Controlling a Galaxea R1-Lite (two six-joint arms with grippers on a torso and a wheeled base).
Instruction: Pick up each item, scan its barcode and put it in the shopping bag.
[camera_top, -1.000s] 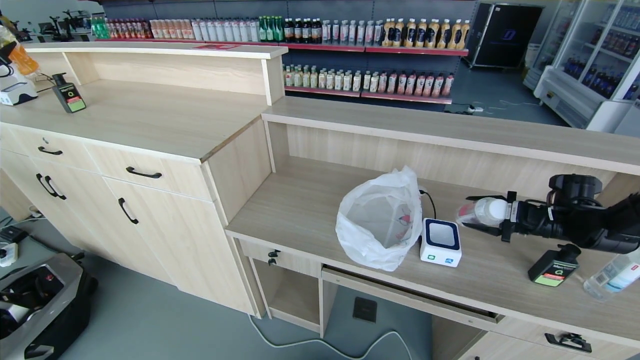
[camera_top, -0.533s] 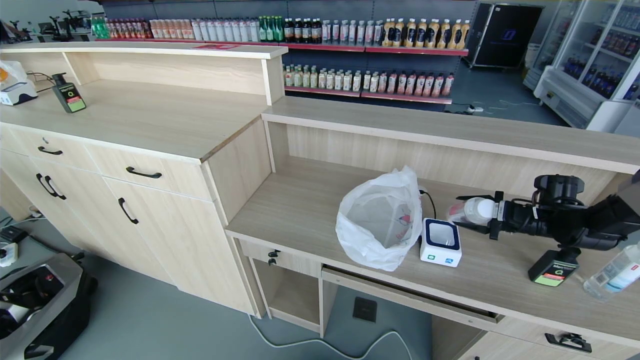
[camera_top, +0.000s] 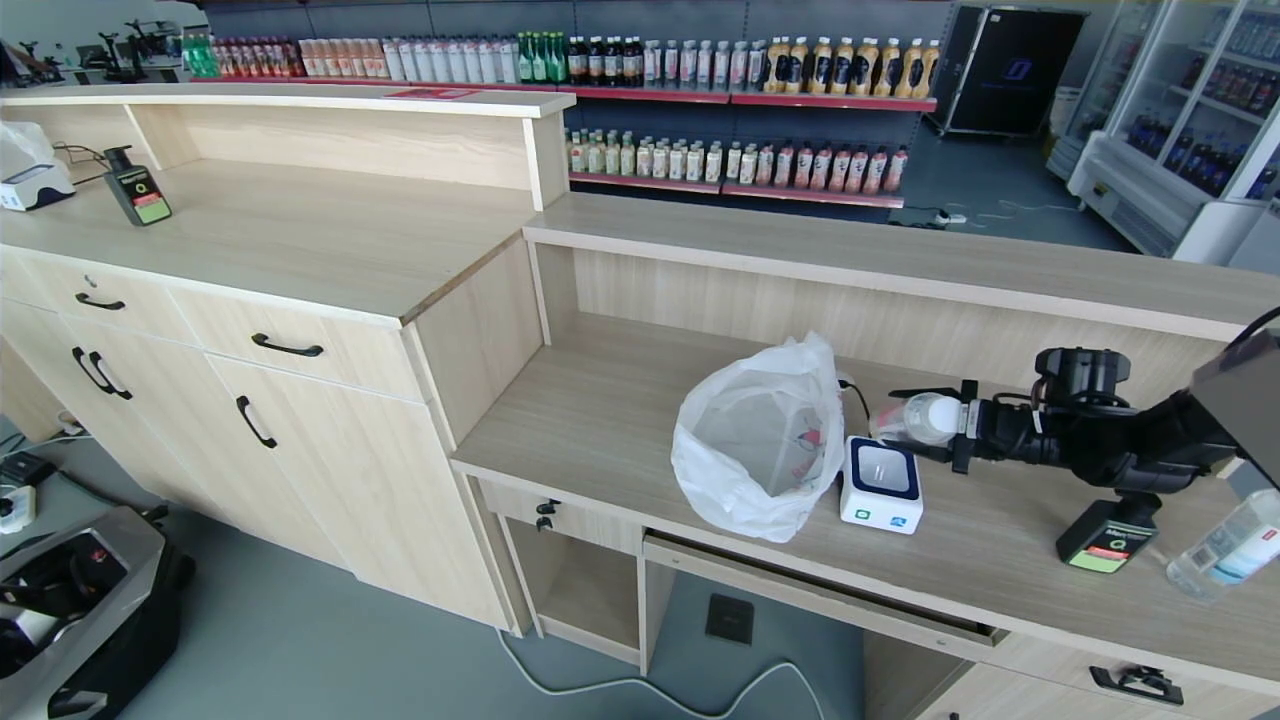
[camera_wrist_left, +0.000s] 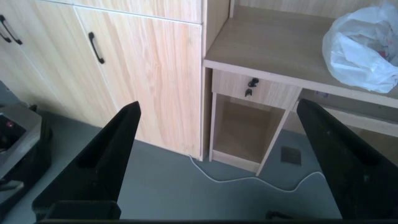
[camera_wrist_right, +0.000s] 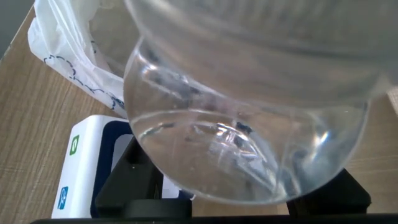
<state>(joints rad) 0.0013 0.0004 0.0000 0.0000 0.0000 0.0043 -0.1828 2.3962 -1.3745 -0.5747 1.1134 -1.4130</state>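
**Bottle one at the scanner, nothing clearly bagged yet**

So the robot looks to be early in the job. The right gripper (camera_top: 900, 421) is clamped on a clear bottle (camera_top: 918, 420), holding it sideways in the air close to the scanner (camera_top: 881, 484). In the right wrist view the bottle (camera_wrist_right: 249, 124) hangs right over the scanner's (camera_wrist_right: 87, 168) window, so this looks like the scan step. Can't tell whether the barcode faces the window, or whether it has read at all.

The bag (camera_top: 760, 440) stands open on the counter (camera_top: 620, 420), touching the scanner on its left. There's some red showing through the plastic, but whether that's print or an item inside is anyone's guess. Best bet: nothing in there yet.

What's left, going by the layout: finish the scan, swing the bottle across the scanner and drop it in the bag. Then there's a second bottle (camera_top: 1225, 550) lying at the counter's far right, next to a black bottle with a green label, and it needs the whole routine too.

The left gripper (camera_wrist_left: 217, 106) hangs off to the side over the floor by the cabinets, fingers spread wide with nothing in them.
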